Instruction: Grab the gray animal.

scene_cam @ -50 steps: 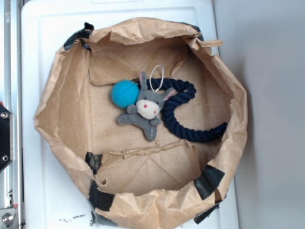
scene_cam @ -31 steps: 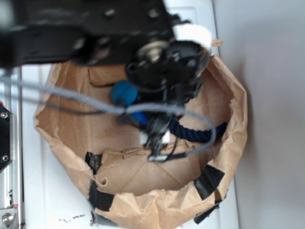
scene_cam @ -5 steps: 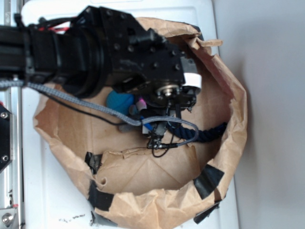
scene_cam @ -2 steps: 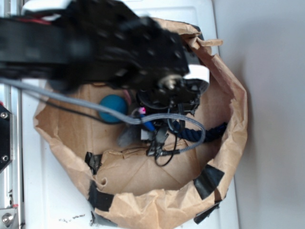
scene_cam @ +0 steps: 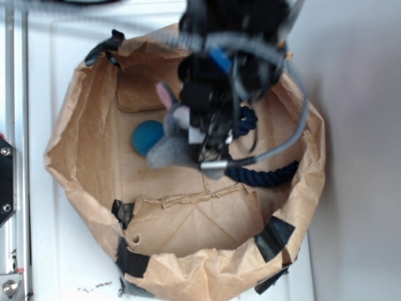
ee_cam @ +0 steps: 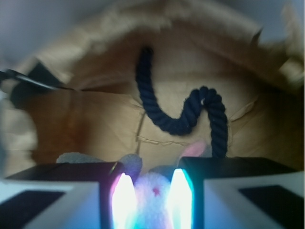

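The gray animal hangs in my gripper above the floor of the brown paper bag. One pink-lined ear sticks up to the left of the black wrist. In the wrist view its cream face with a red dot sits squeezed between the two glowing fingers, so the gripper is shut on it. Gray limbs and a pink ear tip poke out past the jaws. Most of its body is hidden by the arm in the exterior view.
A teal ball lies on the bag floor just left of the plush. A navy rope curls at the right and shows in the wrist view too, rope. The crumpled bag walls ring everything; black tape patches mark the rim.
The arm has risen toward the camera and shifted up the frame, carrying the gray animal off the bag floor. The teal ball and rope stay where they were.
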`<state>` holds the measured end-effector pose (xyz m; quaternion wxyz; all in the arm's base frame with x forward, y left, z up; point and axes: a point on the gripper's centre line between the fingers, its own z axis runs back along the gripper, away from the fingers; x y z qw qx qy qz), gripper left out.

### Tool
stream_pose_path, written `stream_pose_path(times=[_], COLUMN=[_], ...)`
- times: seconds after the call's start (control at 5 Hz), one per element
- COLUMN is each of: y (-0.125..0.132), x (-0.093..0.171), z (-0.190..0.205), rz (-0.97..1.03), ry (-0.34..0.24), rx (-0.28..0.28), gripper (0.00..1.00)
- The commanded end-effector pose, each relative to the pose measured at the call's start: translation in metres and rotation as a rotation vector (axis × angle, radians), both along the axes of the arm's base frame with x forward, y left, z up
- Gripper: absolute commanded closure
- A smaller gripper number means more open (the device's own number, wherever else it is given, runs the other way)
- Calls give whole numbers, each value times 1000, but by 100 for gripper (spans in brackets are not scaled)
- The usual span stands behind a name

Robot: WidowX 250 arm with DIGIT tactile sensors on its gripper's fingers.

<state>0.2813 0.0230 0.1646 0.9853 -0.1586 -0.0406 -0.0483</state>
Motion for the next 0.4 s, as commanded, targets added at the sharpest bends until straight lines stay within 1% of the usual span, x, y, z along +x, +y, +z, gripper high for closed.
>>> stream_pose_path(times=[0.0, 0.2], y=[21, 7], x=[-7, -12], z=[44, 33], rz=[-15, -20], ry=[-100, -190], rx=[-19, 88], gripper=[100, 100])
